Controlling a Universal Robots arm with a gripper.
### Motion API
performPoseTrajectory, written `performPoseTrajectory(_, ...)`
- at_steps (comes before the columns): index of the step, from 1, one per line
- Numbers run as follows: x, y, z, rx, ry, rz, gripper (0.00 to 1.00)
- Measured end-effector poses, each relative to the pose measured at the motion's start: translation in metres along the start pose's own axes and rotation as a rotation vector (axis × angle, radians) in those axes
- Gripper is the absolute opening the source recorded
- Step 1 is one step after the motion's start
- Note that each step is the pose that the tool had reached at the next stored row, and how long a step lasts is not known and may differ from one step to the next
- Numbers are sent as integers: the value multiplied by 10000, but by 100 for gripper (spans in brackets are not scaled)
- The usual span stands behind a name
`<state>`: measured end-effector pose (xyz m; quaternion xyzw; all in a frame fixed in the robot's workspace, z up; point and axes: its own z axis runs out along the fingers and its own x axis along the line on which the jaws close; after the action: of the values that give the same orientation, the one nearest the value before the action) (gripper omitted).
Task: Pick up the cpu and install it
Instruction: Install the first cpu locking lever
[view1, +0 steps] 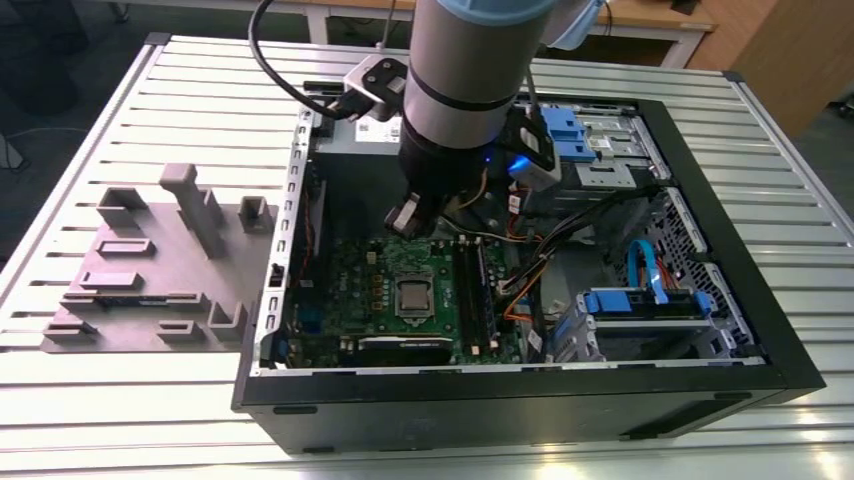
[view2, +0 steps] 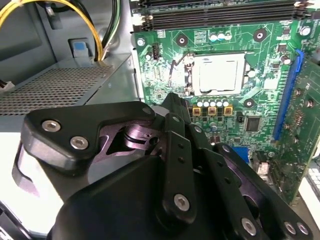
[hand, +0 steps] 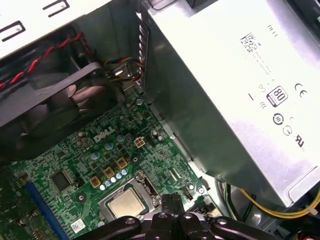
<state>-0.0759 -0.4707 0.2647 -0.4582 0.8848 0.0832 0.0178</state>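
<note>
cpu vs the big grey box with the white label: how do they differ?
Size: the cpu is a small square; the grey box is far larger, dwarfing it in the first wrist view.
Pose: the cpu lies flat in the socket on the green motherboard; the grey box stands beside the board, rising well above it.
Surface: the cpu's top is plain pale metal; the grey box carries a white label with print.
Shared: both are silver-grey metal.

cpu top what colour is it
Pale silver-grey metal; the cpu shows best in the second wrist view.
</note>
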Motion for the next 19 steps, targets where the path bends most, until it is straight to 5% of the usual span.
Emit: performPoseTrajectory(19,-170,-31,95,-22,-29,-1,10)
